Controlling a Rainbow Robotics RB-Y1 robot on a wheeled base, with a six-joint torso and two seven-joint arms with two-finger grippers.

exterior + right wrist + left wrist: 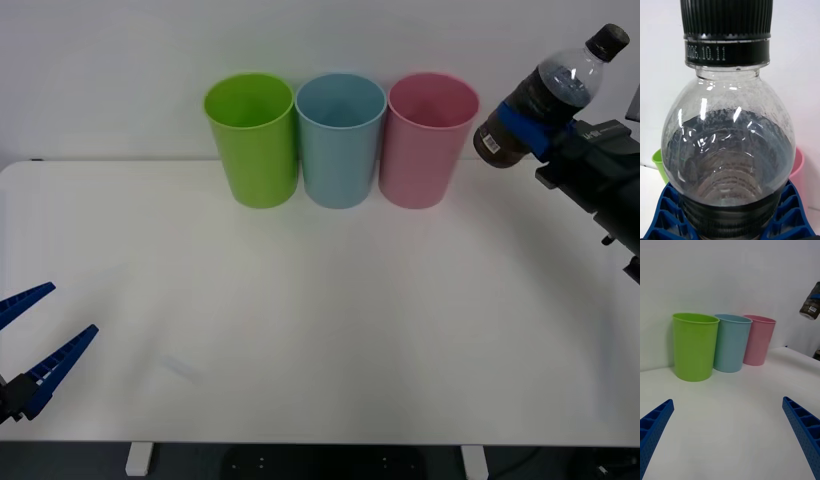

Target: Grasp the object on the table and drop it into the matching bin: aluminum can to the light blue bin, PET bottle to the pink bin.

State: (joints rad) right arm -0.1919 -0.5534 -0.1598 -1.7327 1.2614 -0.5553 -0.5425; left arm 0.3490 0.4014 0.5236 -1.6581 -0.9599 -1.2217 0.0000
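High at the far right, above the white rectangular tabletop, the right hand clamps the small clear plastic bottle around its labelled middle, just right of the tall pink plastic bin. Empty, it likely feels light, with smooth walls that could slip. Near left, the left hand waits open.
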